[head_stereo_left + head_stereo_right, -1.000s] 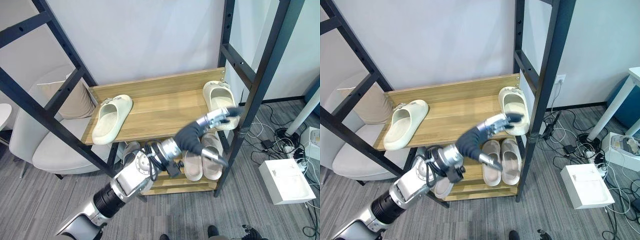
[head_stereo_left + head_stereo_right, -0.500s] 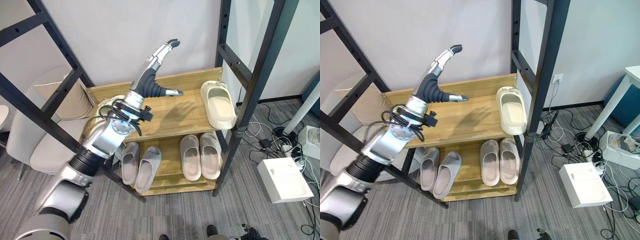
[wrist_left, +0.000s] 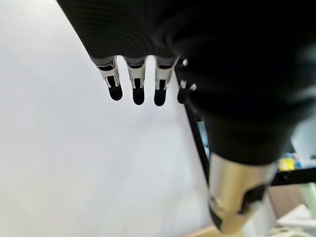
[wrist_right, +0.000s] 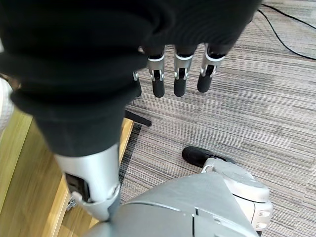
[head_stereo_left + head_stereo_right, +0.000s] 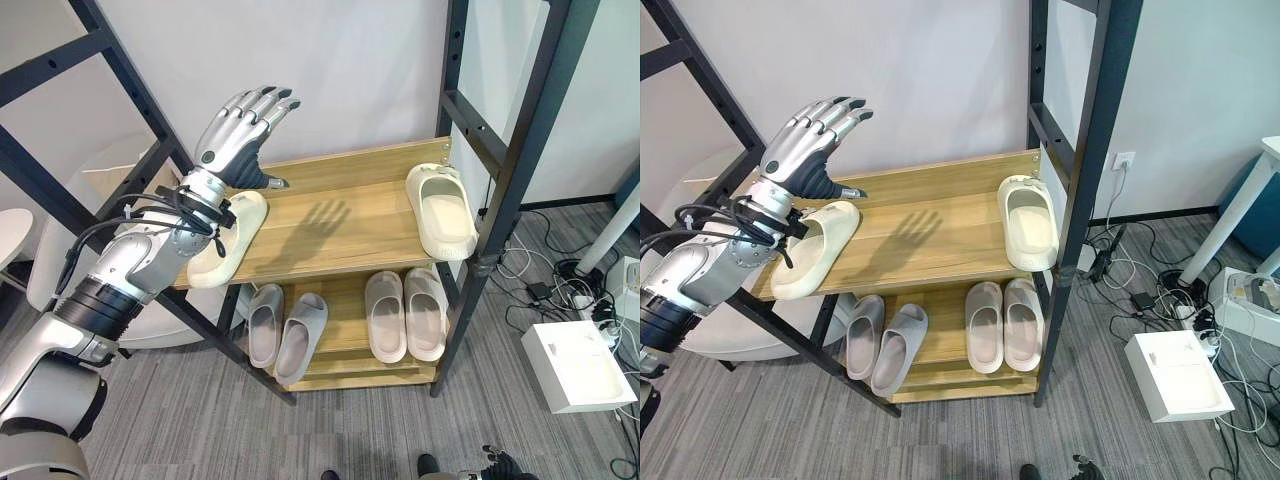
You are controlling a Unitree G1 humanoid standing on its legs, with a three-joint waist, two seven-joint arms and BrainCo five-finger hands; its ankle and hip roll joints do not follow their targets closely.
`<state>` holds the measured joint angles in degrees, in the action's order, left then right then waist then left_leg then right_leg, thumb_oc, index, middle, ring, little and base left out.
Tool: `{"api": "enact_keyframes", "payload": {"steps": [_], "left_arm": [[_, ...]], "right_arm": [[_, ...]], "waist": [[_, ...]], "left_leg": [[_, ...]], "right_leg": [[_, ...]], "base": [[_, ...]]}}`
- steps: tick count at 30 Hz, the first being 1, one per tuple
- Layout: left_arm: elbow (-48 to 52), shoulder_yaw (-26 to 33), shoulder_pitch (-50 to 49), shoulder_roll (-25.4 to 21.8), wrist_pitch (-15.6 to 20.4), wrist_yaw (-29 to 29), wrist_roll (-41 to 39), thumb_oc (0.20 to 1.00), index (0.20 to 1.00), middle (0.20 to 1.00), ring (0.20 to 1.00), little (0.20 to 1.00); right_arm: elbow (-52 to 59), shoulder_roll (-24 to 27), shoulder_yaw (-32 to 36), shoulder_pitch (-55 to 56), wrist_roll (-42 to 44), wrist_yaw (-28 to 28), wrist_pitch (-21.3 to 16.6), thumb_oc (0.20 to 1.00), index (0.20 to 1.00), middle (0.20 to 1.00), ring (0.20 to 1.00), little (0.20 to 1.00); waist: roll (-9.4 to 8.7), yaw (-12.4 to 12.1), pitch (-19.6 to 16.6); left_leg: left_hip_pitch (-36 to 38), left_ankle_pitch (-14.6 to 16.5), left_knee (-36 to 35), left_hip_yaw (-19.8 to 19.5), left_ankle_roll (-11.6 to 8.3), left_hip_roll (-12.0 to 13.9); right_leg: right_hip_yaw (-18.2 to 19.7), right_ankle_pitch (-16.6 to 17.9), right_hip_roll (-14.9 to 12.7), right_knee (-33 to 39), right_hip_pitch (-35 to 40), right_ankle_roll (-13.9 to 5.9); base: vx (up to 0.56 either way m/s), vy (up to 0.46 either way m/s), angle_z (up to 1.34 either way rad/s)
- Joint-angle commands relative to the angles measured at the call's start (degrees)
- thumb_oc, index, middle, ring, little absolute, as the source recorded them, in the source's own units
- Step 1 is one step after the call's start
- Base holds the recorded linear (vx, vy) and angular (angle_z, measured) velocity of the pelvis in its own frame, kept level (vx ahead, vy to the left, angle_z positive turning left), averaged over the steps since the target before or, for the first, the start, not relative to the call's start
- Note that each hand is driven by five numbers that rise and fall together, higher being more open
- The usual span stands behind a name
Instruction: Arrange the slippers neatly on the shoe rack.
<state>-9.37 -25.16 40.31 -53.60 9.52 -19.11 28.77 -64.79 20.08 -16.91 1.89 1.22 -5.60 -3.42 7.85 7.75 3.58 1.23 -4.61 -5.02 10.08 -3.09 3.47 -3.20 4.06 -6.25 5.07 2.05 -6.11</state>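
Two cream slippers lie far apart on the wooden top shelf (image 5: 330, 225) of the rack. One cream slipper (image 5: 225, 240) is at the left end, angled; the other cream slipper (image 5: 441, 210) lies at the right end by the black post. My left hand (image 5: 235, 130) is raised above the left slipper, open, fingers spread, touching nothing; its straight fingers (image 3: 136, 89) show against the white wall. On the lower shelf stand a grey pair (image 5: 275, 325) and a beige pair (image 5: 405, 315). My right hand (image 4: 177, 79) hangs open over the grey carpet, holding nothing.
Slanted black frame bars (image 5: 120, 80) cross the left side and an upright black post (image 5: 510, 170) flanks the rack's right end. A beige chair (image 5: 100, 290) stands left of the rack. A white box (image 5: 580, 365) and cables lie on the floor at right.
My left hand has swung from the right slipper across the shelf to the left and now stands raised over the left slipper. Both slippers lie about where they were.
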Motion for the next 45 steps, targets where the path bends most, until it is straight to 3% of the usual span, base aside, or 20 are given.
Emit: {"api": "enact_keyframes", "payload": {"steps": [1,6,15,30,37,45], "left_arm": [[-2.22,5.95,0.26,-5.34,-1.48,-1.56,2.5,1.0,1.0,1.0,1.0,1.0],[-7.26,6.38,-1.87,-5.05,-2.8,-2.13,2.91,1.0,1.0,1.0,1.0,1.0],[-19.87,0.74,4.28,-3.68,-5.94,-3.76,4.03,1.0,1.0,1.0,1.0,1.0],[-32.51,-5.5,11.66,5.21,-9.03,-6.32,4.23,1.0,1.0,1.0,1.0,1.0],[-42.49,-11.62,17.05,5.87,-11.72,-6.75,8.33,1.0,1.0,1.0,1.0,1.0],[-49.92,-15.76,20.09,6.28,-12.17,-4.54,9.09,1.0,1.0,1.0,1.0,1.0]], "right_arm": [[-0.87,-2.89,-1.12,-1.4,0.4,0.64,-1.08,1.0,1.0,1.0,1.0,1.0],[-0.75,-2.83,-1.82,-1.93,0.28,0.68,-0.95,1.0,1.0,1.0,1.0,1.0],[-0.46,-2.19,-2.19,-2.59,0.98,0.19,-1.21,1.0,1.0,1.0,1.0,1.0],[-0.26,-2.51,-2.35,-2.81,1.49,-1.84,-1.52,1.0,1.0,1.0,1.0,1.0],[-0.41,-1.86,-2.28,-3.52,2.74,-3.12,-2.24,1.0,1.0,1.0,1.0,1.0],[-0.75,-1.86,-2.64,-3.96,3.38,-3.51,-2.1,1.0,1.0,1.0,1.0,1.0]], "waist": [[-2.85,-1.04,0.13],[-2.87,-1.19,0.28],[-3.03,-0.51,0.85],[-2.92,1.63,1.8],[-2.59,2.77,1.75],[-2.45,3.12,1.91]], "left_leg": [[2.18,2.73,0.02,-2.8,-3.4,1.63],[2.08,2.64,0.02,-2.99,-3.42,1.63],[1.27,2.59,0.02,-2.57,-3.31,1.75],[-0.75,2.42,0.02,-1.45,-3.19,1.76],[-1.29,2.46,0.02,-0.65,-3.17,1.99],[-1.8,2.37,0.02,-0.31,-3.25,2.14]], "right_leg": [[-3.06,-3.79,-1.97,-0.07,1.42,-3.3],[-3.35,-3.85,-1.9,-0.07,1.5,-3.29],[-2.98,-3.37,-1.88,-0.07,0.18,-3.58],[-1.48,-2.66,-1.71,-0.07,-3.1,-3.61],[-0.5,-2.3,-1.54,-0.07,-4.51,-3.75],[-0.33,-2.21,-1.47,-0.07,-5.21,-3.76]], "base": [[0.0,0.0,0.0],[0.0,0.001,0.02],[0.0,0.002,0.02],[0.0,0.002,-0.02],[0.01,0.0,-0.03],[0.01,-0.001,-0.07]]}}
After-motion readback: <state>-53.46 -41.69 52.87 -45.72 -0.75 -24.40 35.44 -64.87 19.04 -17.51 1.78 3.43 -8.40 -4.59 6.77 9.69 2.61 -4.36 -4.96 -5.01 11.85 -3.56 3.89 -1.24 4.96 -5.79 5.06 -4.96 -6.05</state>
